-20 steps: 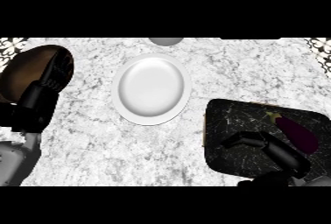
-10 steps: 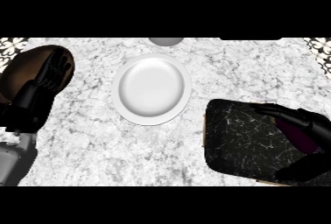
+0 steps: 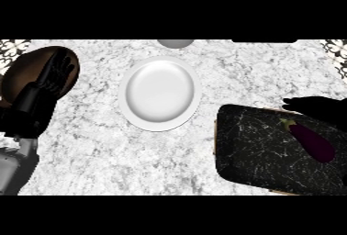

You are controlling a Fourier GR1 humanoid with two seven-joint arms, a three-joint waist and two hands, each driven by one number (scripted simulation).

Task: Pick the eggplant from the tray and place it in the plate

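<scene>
Lying lengthwise on the right part of the dark marbled tray, the purple eggplant points its green stem toward the far left and its rounded end toward the near right; nothing grips it. This tray, with a pale wooden edge showing along its left and near sides, sits on the white marble counter at the right, running out of view at the right edge. At the far right corner of the tray, the right hand appears as a black shape just beyond the eggplant's stem; whether it touches the eggplant cannot be told, and the state of its fingers cannot be told either, since only a dark outline shows. To the left of the tray and farther away stands the white oval plate, bare, well apart from the eggplant. At the far left, the left hand rests with fingers straight and close together, pointing away, over a round dark brown object, its grey forearm entering from the near left. A small grey round item sits at the far edge, beyond the plate.
</scene>
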